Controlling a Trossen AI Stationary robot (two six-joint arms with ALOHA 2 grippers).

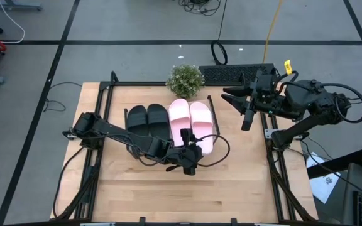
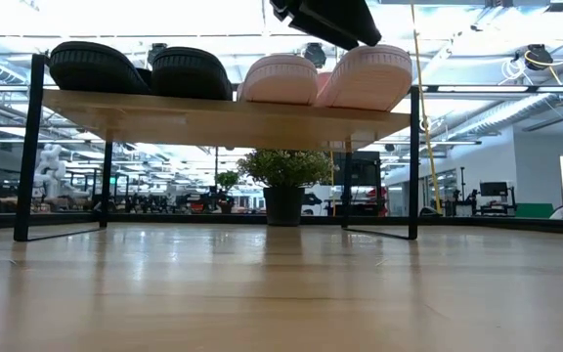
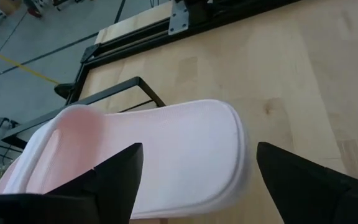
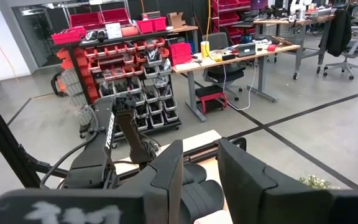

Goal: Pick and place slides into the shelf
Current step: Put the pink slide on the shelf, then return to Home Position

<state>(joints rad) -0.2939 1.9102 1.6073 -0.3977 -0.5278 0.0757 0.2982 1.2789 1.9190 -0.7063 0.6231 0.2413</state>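
Left arm hides pink slide point(image 1: 201, 119) heel (partly)

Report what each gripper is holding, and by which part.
Nothing is held. The left gripper has its jaws open around the heel end of a pink slide on the shelf; the right gripper is empty.

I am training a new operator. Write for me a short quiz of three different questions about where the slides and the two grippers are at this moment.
1. True or false: all four slides lie on the shelf.
2. Which gripper is at the rightmost pink slide?
A. left gripper
B. right gripper
3. Fill in: the black slides lie to the ___ of the pink pair, seen from above.

Key:
1. True.
2. A; its open fingers stand either side of the slide's end, while the right gripper is raised beside the shelf, holding nothing.
3. Left.
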